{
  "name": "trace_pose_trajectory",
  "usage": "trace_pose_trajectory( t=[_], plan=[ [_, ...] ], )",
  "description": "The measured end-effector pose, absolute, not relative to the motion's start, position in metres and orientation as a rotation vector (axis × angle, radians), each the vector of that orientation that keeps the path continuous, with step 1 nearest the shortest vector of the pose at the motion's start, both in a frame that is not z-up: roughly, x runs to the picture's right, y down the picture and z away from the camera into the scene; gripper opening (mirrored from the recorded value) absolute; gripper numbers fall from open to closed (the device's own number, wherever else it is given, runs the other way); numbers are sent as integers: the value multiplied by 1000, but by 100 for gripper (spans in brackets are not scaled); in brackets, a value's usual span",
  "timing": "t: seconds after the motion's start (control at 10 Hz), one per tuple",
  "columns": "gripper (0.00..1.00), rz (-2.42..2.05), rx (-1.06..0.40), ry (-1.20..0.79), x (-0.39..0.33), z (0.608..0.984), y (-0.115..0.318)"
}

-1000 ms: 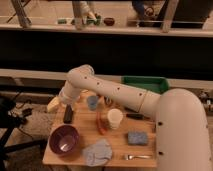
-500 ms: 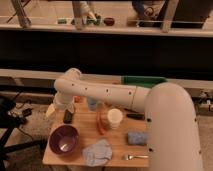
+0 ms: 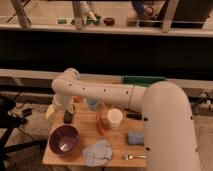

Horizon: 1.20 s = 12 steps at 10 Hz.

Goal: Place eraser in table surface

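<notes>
Presently listed, lower half of the frame: one light tan wooden rectangular bench (image 3: 86, 131), carrying several small items.

Item: small flat black rectangular eraser (image 3: 68, 117), at the bench's upper left corner, directly under the robot's hand (image 3: 64, 107). It rests on the wood.

Item: the hand, at the end of the thick white arm (image 3: 107, 94) that sweeps in from the lower right of the frame and bends down at centre left. It sits right over the eraser; it is spread.

Item: round purple bowl (image 3: 63, 139), lower left of the bench, just below the eraser.

Item: crumpled pale blue cloth (image 3: 96, 152), at the bench's lower edge, right of the bowl.

Item: white cylindrical cup (image 3: 115, 118), mid-bench, with an orange object (image 3: 101, 120) a little way off its left side.

Item: blue square sponge-like pad (image 3: 135, 138), right of centre.

Item: thin black pen-like tool (image 3: 133, 116), right of the cup, beside the arm.

Item: green rectangular tray (image 3: 142, 80), behind the arm, centre right.
</notes>
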State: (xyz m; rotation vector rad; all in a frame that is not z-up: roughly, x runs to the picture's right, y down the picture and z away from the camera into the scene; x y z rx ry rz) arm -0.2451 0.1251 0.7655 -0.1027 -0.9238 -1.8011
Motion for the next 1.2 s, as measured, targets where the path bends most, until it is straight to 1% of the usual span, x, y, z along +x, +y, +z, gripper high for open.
trace_pose_trajectory(
  t=[0.3, 0.5, 0.8, 1.1, 1.2],
  plan=[
    [80, -1803, -147, -869, -261, 770, 139],
    [80, -1824, -178, -851, -277, 787, 146],
    [80, -1844, -212, -813, -275, 803, 138],
    [80, -1863, -246, -754, -255, 822, 118],
    [80, -1869, -264, -741, -250, 826, 118]
  ],
)
